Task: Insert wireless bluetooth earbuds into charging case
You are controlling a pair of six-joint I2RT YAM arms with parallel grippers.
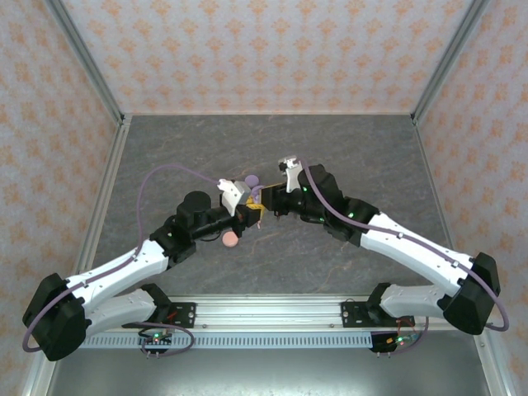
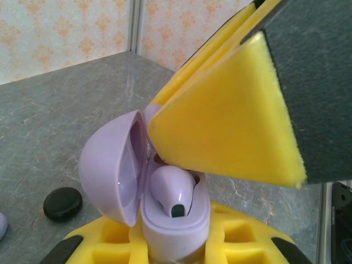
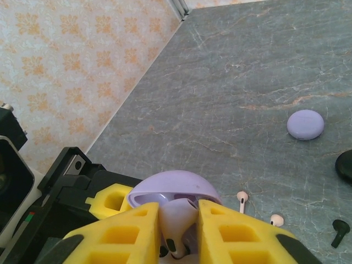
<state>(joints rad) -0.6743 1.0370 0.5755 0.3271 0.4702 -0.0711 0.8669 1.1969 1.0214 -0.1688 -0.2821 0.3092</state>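
Table (image 1: 330,165): grey stone-look top, I had both claws close together mid-table.
Left claw (image 2: 176,250): I had it clamped on the lilac case (image 2: 113,165), lid open.
Right claw (image 3: 177,234): pads flanked the lilac earbud (image 2: 173,190); couldn't tell if it was gripping.
Lilac earbud: sat in the case's socket.
Spares: spare lilac case (image 3: 305,124) closed, black case (image 2: 62,203), both on table.
Loose: two white earbuds (image 3: 242,196), black earbud (image 3: 340,228), on table.

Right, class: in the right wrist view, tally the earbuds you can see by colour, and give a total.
Lilac stemmed earbud in the open lilac round case: 1
Pinkish-white stemmed earbuds on the grey table: 2
Black stemmed earbud on the table: 1
Total: 4
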